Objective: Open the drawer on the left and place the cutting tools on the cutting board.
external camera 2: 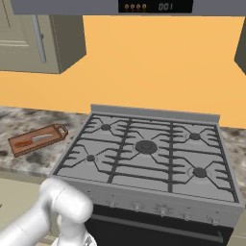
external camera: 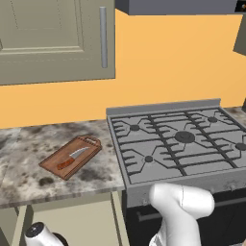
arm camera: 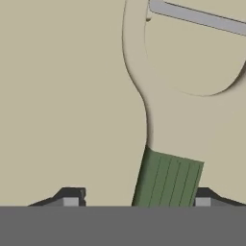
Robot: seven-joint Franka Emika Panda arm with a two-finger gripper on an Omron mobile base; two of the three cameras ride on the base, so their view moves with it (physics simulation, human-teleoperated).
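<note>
1. A speckled grey stone counter point(external camera: 29, 158) runs along an orange wall, with a grey gas stove point(external camera: 182, 144) set into it on the right and a beige wall cabinet point(external camera: 53, 38) with a vertical silver handle above.
2. The cutting board point(external camera: 70, 156) lies flat on the counter just left of the stove, its looped handle end toward the wall; a reddish-brown-handled knife point(external camera: 72, 157) rests on it, blade toward the wall.
3. Below the counter edge the drawer point(external camera: 72, 223) stands pulled out, its beige inside showing.
4. In the hand view the gripper point(arm camera: 137, 202) looks onto the drawer floor, where a peeler point(arm camera: 166, 178) with a ribbed green handle and a beige head carrying a silver blade lies.
5. The green handle sits between the two fingertips point(arm camera: 71, 199), nearer the one at the view's right.
6. The fingers stand apart around the handle; whether they grip it I cannot tell.
</note>
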